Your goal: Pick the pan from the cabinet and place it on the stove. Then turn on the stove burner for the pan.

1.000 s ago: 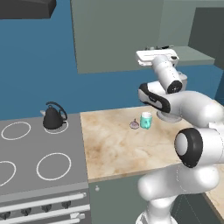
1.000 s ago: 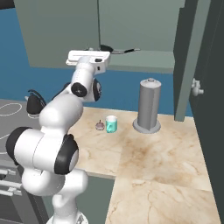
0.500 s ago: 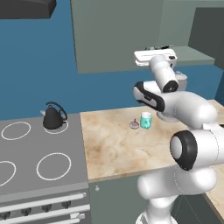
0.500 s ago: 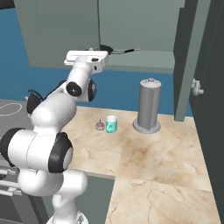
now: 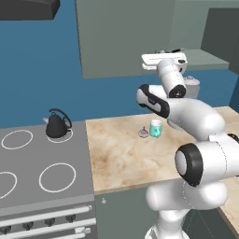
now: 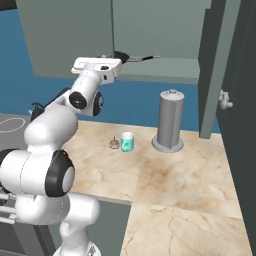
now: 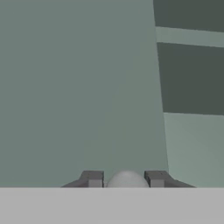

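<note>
Two fingers of the gripper (image 7: 124, 178) straddle a round knob (image 7: 126, 180); pan (image 6: 124, 57) lies just beyond.

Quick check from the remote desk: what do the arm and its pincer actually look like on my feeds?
The arm is glossy white, built of rounded, bulbous segments with black bands at the joints, and shows no cables or markings. The hand is a flat white block. The pincer has two small, square, dark grey fingertips.
</note>
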Tool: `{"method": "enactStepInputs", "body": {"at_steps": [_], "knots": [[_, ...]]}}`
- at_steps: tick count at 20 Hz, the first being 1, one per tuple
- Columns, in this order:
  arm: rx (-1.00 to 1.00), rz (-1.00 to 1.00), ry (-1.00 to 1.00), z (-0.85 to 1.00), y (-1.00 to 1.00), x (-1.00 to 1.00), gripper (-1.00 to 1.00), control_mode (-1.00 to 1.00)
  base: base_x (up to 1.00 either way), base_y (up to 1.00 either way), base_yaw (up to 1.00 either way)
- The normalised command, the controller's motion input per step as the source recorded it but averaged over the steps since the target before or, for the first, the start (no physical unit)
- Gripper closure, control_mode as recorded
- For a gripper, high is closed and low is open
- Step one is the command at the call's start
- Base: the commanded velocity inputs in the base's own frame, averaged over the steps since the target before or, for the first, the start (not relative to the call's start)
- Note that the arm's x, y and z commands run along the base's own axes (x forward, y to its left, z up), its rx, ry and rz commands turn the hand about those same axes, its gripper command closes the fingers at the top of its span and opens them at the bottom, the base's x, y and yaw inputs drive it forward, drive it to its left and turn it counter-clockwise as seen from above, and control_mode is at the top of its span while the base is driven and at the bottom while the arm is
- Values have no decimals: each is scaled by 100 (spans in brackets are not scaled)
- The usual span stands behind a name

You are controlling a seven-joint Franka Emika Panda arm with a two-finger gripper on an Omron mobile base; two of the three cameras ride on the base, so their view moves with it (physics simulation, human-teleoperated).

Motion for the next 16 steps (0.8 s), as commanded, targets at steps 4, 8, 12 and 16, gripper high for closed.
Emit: {"method": "enactStepInputs", "body": {"at_steps": [4,8,12,16], "knots": [[0,1,3,0,7,-39,100,-100,0,0,0],[0,2,1,0,13,-69,100,-100,0,0,0],[0,3,2,7,25,-79,100,-100,0,0,0],[0,4,3,14,33,-83,100,-100,0,0,0]]}}
